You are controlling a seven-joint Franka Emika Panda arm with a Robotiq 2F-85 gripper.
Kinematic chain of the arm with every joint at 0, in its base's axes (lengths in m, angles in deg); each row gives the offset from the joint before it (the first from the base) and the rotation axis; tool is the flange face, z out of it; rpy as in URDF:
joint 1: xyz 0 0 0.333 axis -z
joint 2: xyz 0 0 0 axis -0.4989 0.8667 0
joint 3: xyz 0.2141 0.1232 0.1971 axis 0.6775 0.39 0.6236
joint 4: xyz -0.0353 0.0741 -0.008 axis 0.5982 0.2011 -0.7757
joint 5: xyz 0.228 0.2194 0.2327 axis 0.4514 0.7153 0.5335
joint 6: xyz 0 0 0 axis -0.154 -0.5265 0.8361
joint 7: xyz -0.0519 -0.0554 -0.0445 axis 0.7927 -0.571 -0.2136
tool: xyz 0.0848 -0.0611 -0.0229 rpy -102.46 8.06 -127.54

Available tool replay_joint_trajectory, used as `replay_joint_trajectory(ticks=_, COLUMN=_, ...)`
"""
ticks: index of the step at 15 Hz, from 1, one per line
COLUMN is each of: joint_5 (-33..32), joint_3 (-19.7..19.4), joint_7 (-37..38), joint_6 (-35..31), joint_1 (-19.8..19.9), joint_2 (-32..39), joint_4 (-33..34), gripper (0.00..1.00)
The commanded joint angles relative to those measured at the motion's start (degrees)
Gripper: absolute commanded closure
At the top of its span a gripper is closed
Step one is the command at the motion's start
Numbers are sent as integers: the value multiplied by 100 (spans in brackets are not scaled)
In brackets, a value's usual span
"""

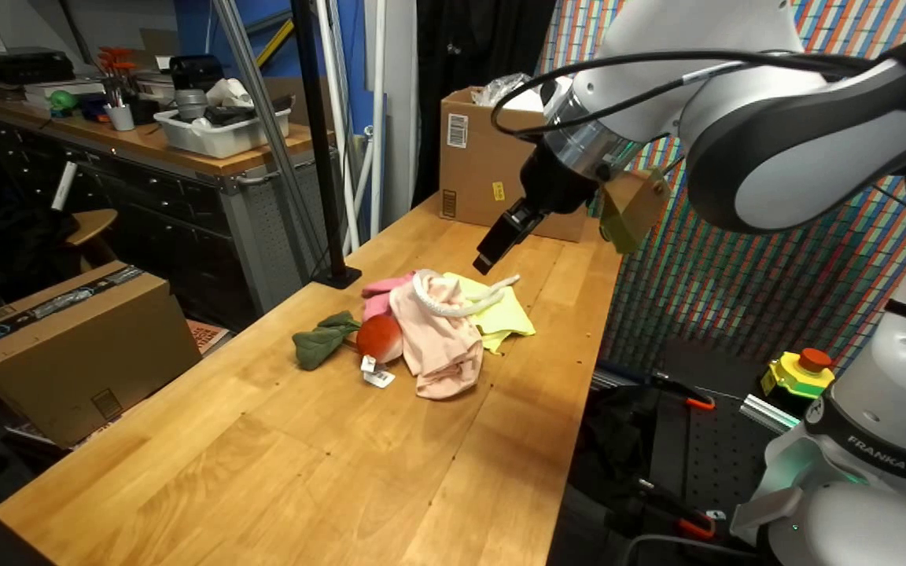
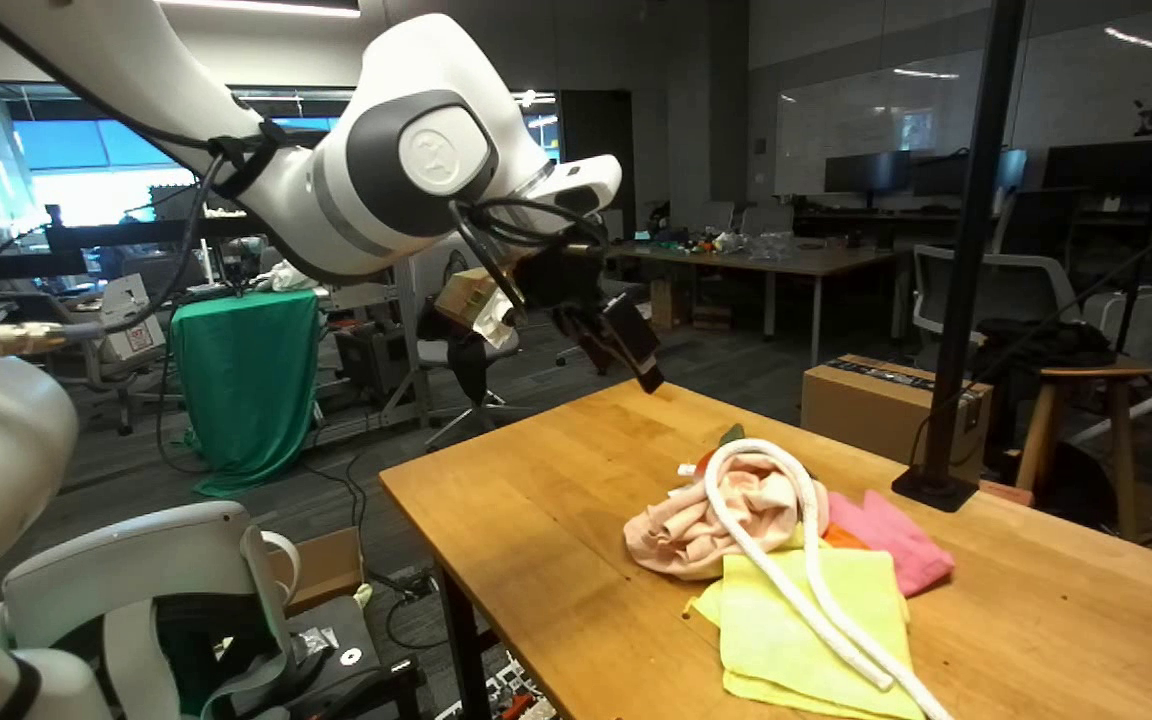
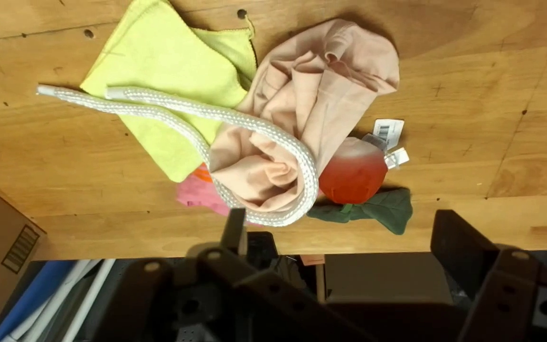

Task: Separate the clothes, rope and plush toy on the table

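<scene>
On the wooden table [image 1: 280, 464] the soft things lie in one heap. A pale peach cloth [image 3: 335, 95] is crumpled in the middle, partly over a pink cloth [image 3: 202, 192]. Beside it spreads a folded yellow-green cloth [image 3: 169, 61]. The white rope [image 3: 307, 178] loops over the peach cloth, its two ends crossing the yellow-green one. Against the peach cloth rests the plush toy [image 3: 354, 178], red and white with dark green leaves and white tags. Above the heap, touching nothing, my gripper [image 3: 341, 213] stands open, nothing between its fingers; both exterior views show it raised.
A black post [image 2: 936, 485] is fixed at the table's edge, close to the pink cloth. A large cardboard box [image 1: 516, 165] stands on one end of the table. Beyond the table, a taped cardboard box [image 1: 75, 354] sits lower down.
</scene>
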Motion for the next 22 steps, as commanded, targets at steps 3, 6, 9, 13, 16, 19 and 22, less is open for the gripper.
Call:
replay_joint_trajectory(ticks=3, joint_5=-604, joint_3=306, joint_7=191, joint_6=-639, joint_1=373, joint_2=684, joint_4=-2, gripper=0)
replay_joint_trajectory(ticks=6, joint_5=-1033, joint_3=684, joint_7=447, joint_6=-753, joint_1=723, joint_2=1055, joint_4=111, gripper=0)
replay_joint_trajectory(ticks=9, joint_5=-1520, joint_3=1127, joint_7=816, joint_6=-799, joint_1=1095, joint_2=1320, joint_4=243, gripper=0)
replay_joint_trajectory(ticks=13, joint_5=-2333, joint_3=1740, joint_7=1483, joint_6=-818, joint_1=1713, joint_2=1471, joint_4=476, gripper=0)
replay_joint_trajectory(ticks=16, joint_5=-3102, joint_3=2234, joint_7=2230, joint_6=-732, joint_1=2343, joint_2=1451, joint_4=699, gripper=0)
replay_joint_trajectory(ticks=19, joint_5=-3793, joint_3=2699, joint_7=2923, joint_6=-610, joint_1=2947, joint_2=1526, joint_4=934, gripper=0)
replay_joint_trajectory(ticks=22, joint_5=-4419, joint_3=3165, joint_7=3533, joint_6=-437, joint_1=3480, joint_2=1678, joint_4=1155, gripper=0)
